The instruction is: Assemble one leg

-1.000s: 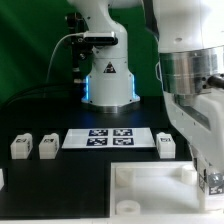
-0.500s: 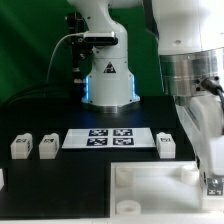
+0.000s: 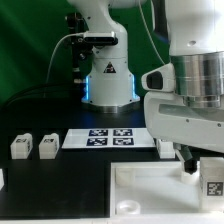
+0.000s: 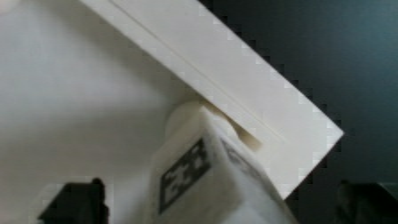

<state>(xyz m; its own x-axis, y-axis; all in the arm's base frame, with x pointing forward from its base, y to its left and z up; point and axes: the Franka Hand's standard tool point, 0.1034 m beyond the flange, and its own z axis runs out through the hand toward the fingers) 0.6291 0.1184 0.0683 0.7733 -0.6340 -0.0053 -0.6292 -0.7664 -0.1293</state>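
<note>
Leftmost in the exterior view, two legs [image 3: 21,146] [image 3: 47,146] lie side by side on the black table [image 3: 60,175], near each other but not touching, each showing a dark tag on its top face. Just right of them the marker board [image 3: 108,139] lies flat, its two rows of black tags facing up. Behind it, at the back of the table, rises the arm's white base [image 3: 108,80] with a blue glow low on both its sides. Further right, a third leg [image 3: 166,146] lies by the board's right end, partly covered by the arm's bulky white wrist [image 3: 190,110], which fills the exterior view's right side. Below, at the front, lies the large white tray-like piece [image 3: 150,190] with raised rims and a socket at its near corner. At the far right, a fourth leg [image 3: 212,180] with its tag facing the camera stands at the tray's right-hand part, under the wrist.

Up close in the wrist view, that leg [image 4: 210,168] sits against the tray's angled rim [image 4: 231,75], its tag turned sideways. The hand [image 4: 228,205] has its two dark fingertips [image 4: 75,203] well apart at either side of the leg, not touching it.
</note>
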